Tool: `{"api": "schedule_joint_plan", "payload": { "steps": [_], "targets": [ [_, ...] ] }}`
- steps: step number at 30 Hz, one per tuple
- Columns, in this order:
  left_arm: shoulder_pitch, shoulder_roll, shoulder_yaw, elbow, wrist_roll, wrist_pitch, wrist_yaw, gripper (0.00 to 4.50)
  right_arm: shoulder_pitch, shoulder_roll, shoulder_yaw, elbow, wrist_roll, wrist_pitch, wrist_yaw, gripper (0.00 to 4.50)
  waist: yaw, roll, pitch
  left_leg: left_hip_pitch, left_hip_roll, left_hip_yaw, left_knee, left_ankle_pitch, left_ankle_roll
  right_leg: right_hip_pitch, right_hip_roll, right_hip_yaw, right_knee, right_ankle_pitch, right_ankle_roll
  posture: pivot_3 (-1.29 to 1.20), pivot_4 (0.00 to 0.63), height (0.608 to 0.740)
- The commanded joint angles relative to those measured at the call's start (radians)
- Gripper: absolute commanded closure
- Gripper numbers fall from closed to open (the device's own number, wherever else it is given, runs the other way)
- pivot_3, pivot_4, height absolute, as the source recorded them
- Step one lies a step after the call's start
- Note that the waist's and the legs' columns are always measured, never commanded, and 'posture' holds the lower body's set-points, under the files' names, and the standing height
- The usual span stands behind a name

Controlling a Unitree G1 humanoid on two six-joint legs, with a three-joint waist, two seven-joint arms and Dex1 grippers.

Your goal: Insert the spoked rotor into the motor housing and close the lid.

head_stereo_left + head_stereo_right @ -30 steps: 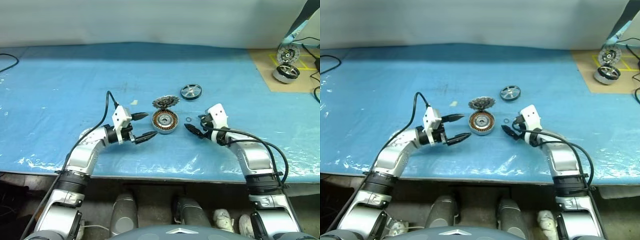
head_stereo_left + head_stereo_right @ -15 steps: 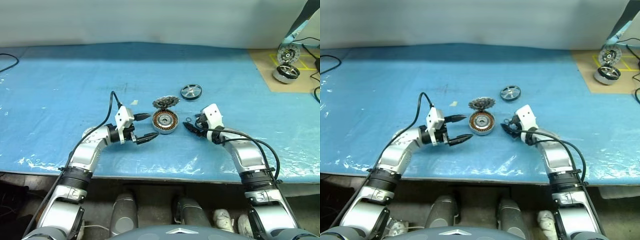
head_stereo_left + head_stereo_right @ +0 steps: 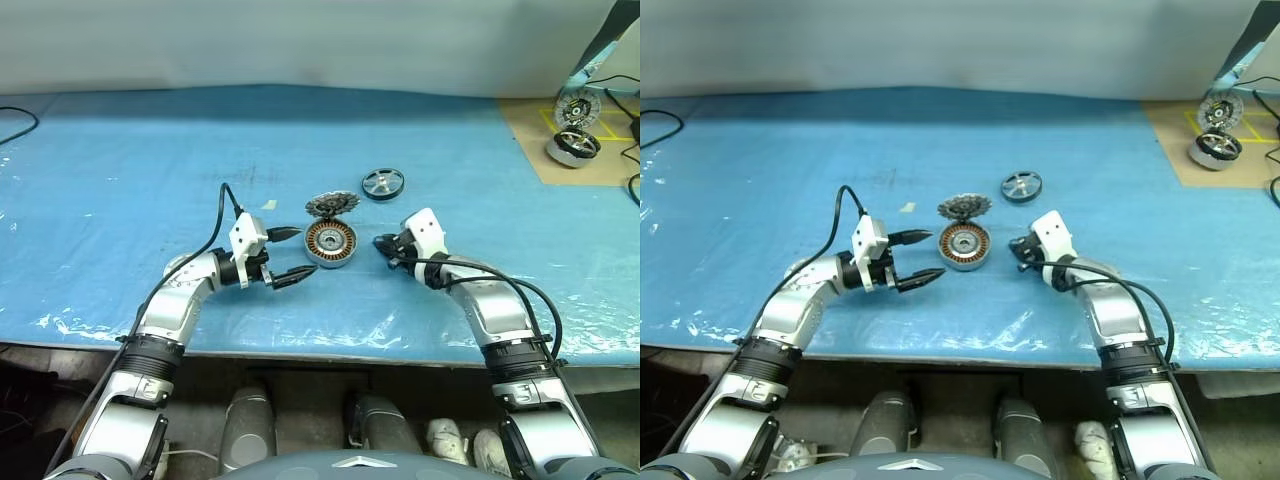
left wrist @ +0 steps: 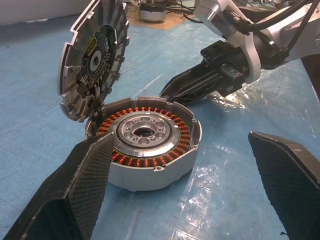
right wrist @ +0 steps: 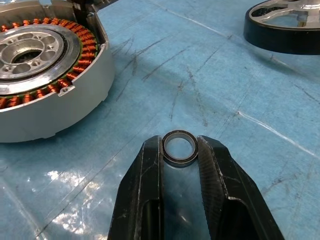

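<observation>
Right gripper (image 5: 180,150) jaws just closed on small ring (image 5: 179,148); left gripper (image 3: 292,255) wide. Rotor (image 3: 382,184) untouched, lid (image 4: 92,55) up.

Even, fairly bright overhead light is seen across the blue table cover (image 3: 120,170); white glare is thrown back from its wrinkled plastic near the front edge, and only short, soft shadows are cast beside the motor housing (image 3: 330,243). In the wrist views the copper windings and the small ring (image 5: 179,148) are rendered sharply; the left gripper's fingers (image 4: 75,195) are perhaps slightly soft at the frame's edge. The far background is washed pale; the head views are rendered with little visible distortion.
</observation>
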State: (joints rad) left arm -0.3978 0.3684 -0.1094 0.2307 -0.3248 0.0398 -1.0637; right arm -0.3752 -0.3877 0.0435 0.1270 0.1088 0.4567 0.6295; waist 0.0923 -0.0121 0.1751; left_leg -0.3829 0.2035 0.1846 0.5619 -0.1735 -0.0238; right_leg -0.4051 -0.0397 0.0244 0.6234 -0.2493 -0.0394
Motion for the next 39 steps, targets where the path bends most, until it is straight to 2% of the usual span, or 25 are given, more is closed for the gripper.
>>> {"api": "schedule_joint_plan", "payload": {
  "steps": [1,6,10,24,39],
  "targets": [
    [-0.002,0.006,0.014,-0.025,0.000,-0.019,0.002,0.00,-0.016,-0.017,-0.012,-0.122,0.070,0.048,0.053,3.92,-0.001,0.000,0.000,0.000,0.000,0.000,0.000,0.000,0.000,0.000,0.000,0.000,0.000,0.000,0.000,0.00,0.150,0.740],
    [-0.007,0.007,0.015,-0.022,0.003,-0.019,0.006,0.00,-0.037,-0.058,0.014,-0.250,0.142,0.125,0.152,3.92,0.001,0.000,0.000,0.000,0.000,0.000,0.000,0.000,0.000,0.000,0.000,0.000,0.000,0.000,0.000,0.00,0.150,0.740],
    [-0.007,0.010,0.018,-0.024,0.004,-0.018,0.010,0.00,-0.058,-0.069,0.067,-0.273,0.152,0.150,0.200,3.92,0.001,0.000,0.000,0.000,0.000,0.000,0.000,0.000,0.000,0.000,0.000,0.000,0.000,0.000,0.000,0.00,0.150,0.740],
    [0.016,0.021,0.030,-0.041,0.000,-0.017,0.047,0.00,-0.181,0.016,0.180,-0.030,0.050,0.014,0.188,3.92,-0.001,0.000,0.000,-0.001,0.000,0.000,0.000,0.000,0.000,0.000,0.000,-0.001,0.000,0.000,0.000,0.00,0.150,0.740],
    [0.030,0.026,0.032,-0.076,-0.001,0.009,0.067,0.00,-0.219,0.042,0.218,0.064,-0.014,-0.048,0.183,3.92,-0.001,0.000,0.000,-0.001,0.000,0.000,0.001,0.000,0.000,0.000,0.000,-0.001,0.001,0.000,0.000,0.00,0.150,0.740]
  ]
}}
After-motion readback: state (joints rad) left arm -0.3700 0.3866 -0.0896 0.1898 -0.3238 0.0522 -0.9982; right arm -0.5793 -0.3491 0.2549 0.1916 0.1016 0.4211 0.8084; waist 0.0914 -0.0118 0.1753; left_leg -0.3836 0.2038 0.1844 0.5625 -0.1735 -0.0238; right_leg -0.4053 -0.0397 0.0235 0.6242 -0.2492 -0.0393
